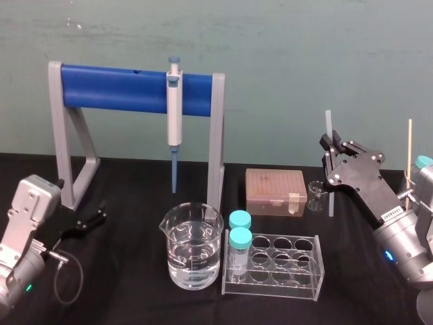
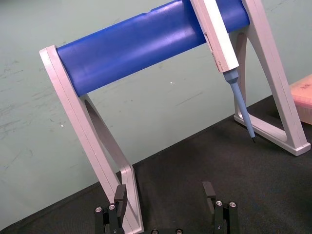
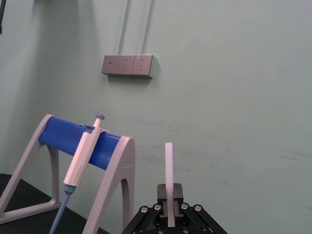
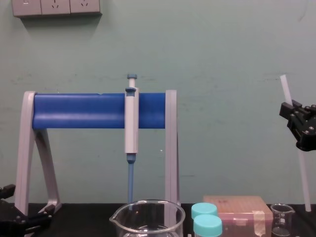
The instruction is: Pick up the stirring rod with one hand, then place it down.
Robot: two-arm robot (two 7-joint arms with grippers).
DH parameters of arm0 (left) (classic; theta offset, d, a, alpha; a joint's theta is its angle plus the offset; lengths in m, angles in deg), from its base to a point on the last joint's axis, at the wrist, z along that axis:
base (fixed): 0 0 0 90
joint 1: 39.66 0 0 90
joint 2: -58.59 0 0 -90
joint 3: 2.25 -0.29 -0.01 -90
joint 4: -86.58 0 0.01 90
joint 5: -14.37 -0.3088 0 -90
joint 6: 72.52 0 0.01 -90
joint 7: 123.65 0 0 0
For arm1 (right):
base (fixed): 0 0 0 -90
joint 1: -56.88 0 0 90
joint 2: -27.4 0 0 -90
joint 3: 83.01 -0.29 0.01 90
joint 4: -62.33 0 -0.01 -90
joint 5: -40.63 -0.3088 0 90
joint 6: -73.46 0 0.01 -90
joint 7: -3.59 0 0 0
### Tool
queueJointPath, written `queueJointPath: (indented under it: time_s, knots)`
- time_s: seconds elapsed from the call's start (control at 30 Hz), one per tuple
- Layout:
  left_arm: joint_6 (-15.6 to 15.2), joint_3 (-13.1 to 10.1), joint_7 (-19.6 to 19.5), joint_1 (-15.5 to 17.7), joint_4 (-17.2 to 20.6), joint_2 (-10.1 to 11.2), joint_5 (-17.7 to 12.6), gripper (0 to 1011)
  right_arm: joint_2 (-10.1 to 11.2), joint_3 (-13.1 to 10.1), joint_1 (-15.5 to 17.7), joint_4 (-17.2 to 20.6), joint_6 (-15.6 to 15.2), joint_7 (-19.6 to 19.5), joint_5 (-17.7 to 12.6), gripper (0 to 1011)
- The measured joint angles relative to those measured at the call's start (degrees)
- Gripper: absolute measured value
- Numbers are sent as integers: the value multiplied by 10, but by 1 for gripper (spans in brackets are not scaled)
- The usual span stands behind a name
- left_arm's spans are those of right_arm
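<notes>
Right end effector (image 3: 169, 208) grips stirring rod (image 3: 168, 165)

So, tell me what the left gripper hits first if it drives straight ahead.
Probably the pipette stand's grey leg: its foot lies just ahead of the open left gripper, though depth is hard to judge.

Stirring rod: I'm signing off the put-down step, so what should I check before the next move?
1. Grip: right gripper shut on stirring rod: ok.
2. Rod near upright: ok.
3. Lower end outside the small beaker, beside it: ok.
4. Lower tip clear of the table: cannot tell.
5. Other arm: left gripper open, parked far left by the pipette stand: ok.
</notes>
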Motion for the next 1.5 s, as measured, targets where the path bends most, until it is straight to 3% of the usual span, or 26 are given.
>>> queueJointPath:
  time_s: [1.13,1.5]
  knots:
    - [0,0,0,0,0,0,0,1000,-1,-1,1,0,0,0,1,65]
    - [0,0,0,0,0,0,0,1000,-5,-13,19,23,-7,20,-1,66]
